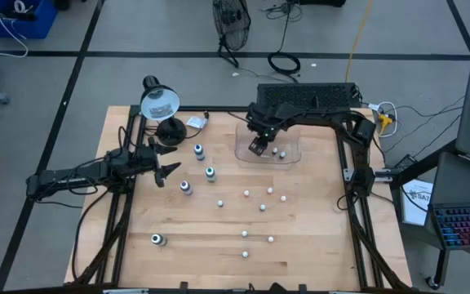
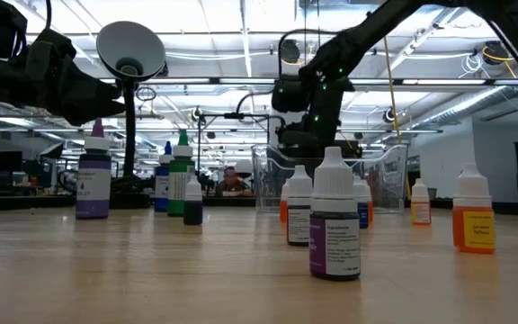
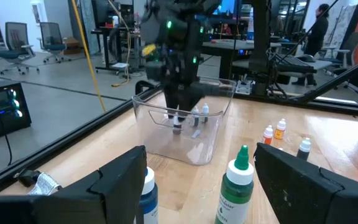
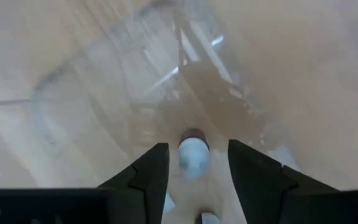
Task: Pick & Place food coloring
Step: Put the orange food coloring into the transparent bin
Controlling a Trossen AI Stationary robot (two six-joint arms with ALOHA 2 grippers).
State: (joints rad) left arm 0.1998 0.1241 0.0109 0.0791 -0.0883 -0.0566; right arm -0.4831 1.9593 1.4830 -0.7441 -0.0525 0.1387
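Observation:
The food coloring is several tiny bottles standing scattered on the wooden table [image 1: 317,245]. Larger blue- and green-topped ones [image 1: 210,172] are left of centre and small whitish ones [image 1: 262,207] in the middle. My right gripper [image 1: 256,147] points down into the clear plastic tray [image 1: 294,139] at the far centre. It is open, its fingers on either side of one small whitish bottle [image 4: 192,155] with a gap on each side. Two more small bottles [image 1: 279,152] are in the tray. My left gripper [image 1: 168,171] waits open and level at the table's left.
A desk lamp [image 1: 160,102] stands at the far left corner with a crumpled wrapper [image 1: 196,122] beside it. One larger bottle [image 1: 158,239] stands alone near the front left. The dark frame rails [image 1: 357,196] run along the table's sides.

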